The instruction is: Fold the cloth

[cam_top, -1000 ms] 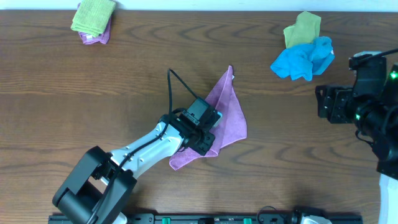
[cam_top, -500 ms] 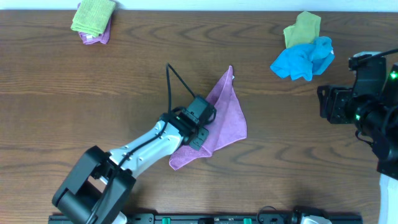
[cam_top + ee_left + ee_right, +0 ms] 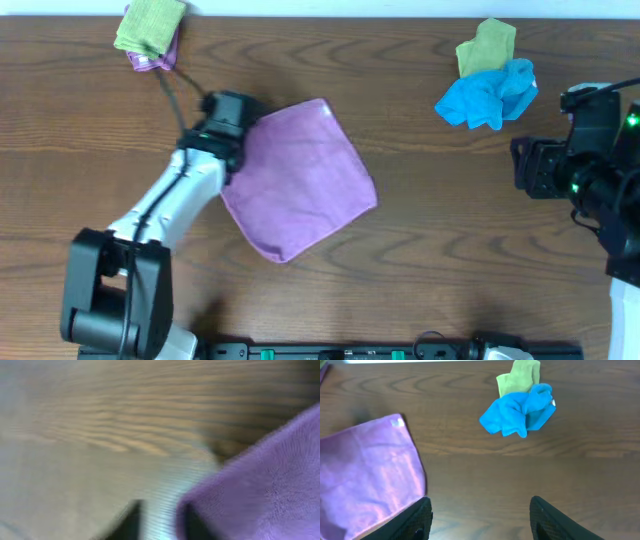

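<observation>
Left gripper (image 3: 236,140) at cloth (image 3: 300,180) left corner, grip unreadable in blur; right gripper (image 3: 480,522) spread; blue cloth (image 3: 487,95) well apart.

Left arm (image 3: 170,200) runs from the near-left base diagonally up and right, almost fully stretched. Left pincer (image 3: 235,120) is raised above the table; its wrist view is blurred and the grip unreadable. Right arm (image 3: 605,195) stays tucked at the right edge. Right pincer (image 3: 480,520) has its fingers spread wide, empty.

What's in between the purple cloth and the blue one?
Only bare wooden table lies between the purple cloth and the blue cloth. Both the overhead and right wrist views show it.
</observation>
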### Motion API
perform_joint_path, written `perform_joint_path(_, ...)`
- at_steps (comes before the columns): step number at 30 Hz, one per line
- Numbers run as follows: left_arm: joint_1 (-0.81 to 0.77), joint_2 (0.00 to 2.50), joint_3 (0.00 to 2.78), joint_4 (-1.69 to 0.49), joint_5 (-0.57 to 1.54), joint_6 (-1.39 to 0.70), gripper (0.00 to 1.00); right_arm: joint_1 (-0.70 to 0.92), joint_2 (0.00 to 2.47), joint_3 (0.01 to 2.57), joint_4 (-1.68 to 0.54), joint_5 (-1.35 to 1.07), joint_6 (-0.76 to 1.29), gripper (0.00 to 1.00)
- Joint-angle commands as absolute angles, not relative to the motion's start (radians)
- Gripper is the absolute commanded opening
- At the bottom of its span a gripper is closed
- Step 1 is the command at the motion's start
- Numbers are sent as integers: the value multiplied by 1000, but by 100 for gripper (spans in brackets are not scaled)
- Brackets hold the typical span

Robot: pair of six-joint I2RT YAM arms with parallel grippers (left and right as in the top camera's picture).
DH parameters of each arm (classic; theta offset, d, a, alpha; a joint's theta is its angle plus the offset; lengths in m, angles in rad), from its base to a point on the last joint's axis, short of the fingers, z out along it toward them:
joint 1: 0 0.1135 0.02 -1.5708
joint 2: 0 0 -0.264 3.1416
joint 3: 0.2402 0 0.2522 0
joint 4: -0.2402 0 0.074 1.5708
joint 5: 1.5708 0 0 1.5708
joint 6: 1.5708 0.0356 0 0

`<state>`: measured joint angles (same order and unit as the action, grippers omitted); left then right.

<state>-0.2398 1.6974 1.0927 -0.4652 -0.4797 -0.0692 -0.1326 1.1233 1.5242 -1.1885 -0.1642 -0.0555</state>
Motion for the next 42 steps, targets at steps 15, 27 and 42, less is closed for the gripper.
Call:
perform_joint_path(15, -190, 1667, 1110, -696, -156, -278, 43, 16, 1376, 1459, -1158, -421, -58, 2)
perform_joint_path(27, -194, 1667, 1060, -839, 224, -319, 6, 271, 1719, 1423, -922, -356, -20, 1)
perform_joint_path(42, -490, 1667, 1034, -811, 244, -311, 6, 376, 1927, 1423, -514, -455, -15, 2)
